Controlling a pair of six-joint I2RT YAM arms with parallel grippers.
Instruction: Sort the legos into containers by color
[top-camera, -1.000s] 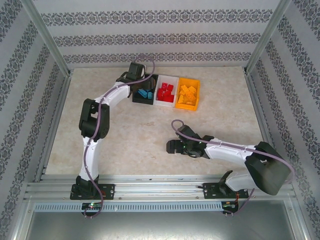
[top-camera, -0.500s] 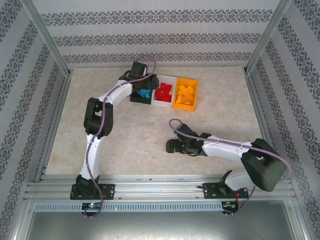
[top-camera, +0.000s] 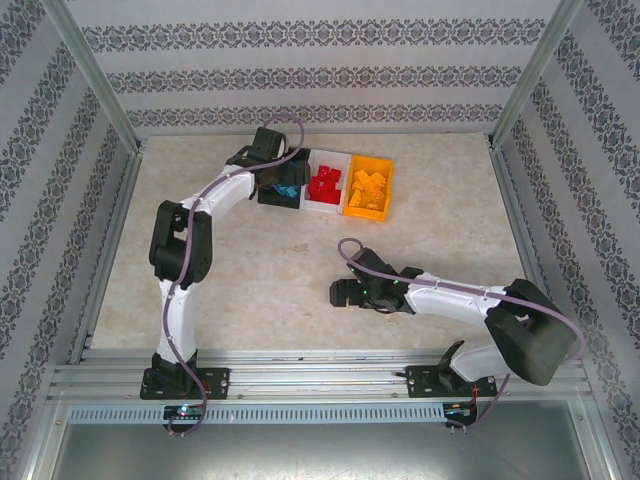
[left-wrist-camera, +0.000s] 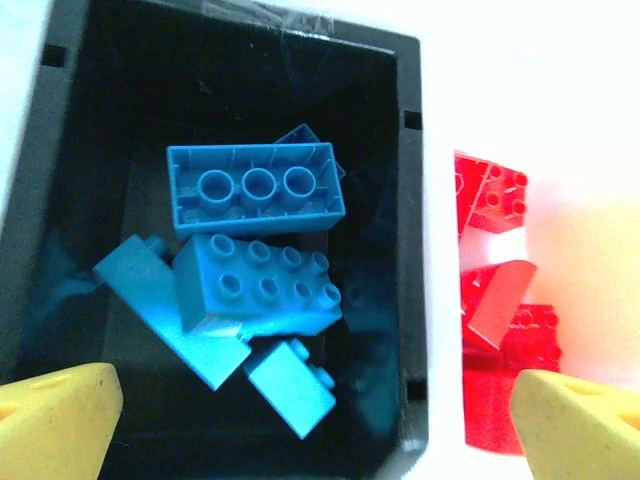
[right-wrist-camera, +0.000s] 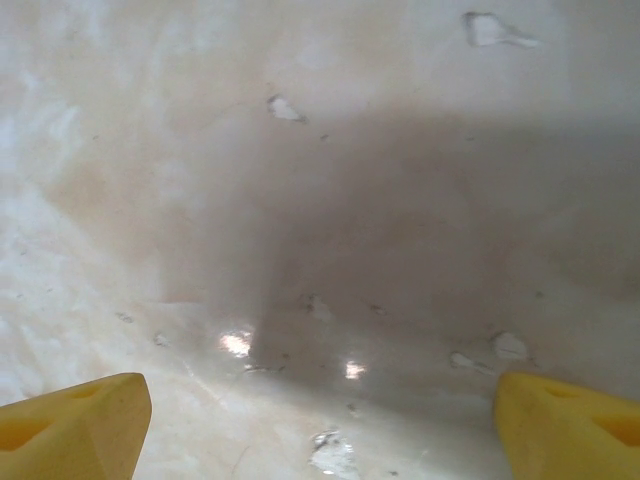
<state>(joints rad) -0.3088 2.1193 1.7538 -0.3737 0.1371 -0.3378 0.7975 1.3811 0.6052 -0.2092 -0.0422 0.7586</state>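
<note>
The left hand hangs wide open and empty over the black rectangular plastic bin, where blue studded plastic bricks lie heaped. Beside it, red bricks sit in the white bin and orange bricks in the orange bin. The right hand, fingers spread and holding nothing, hovers low over the beige marbled table.

Overhead, left wrist: same black bin
</note>
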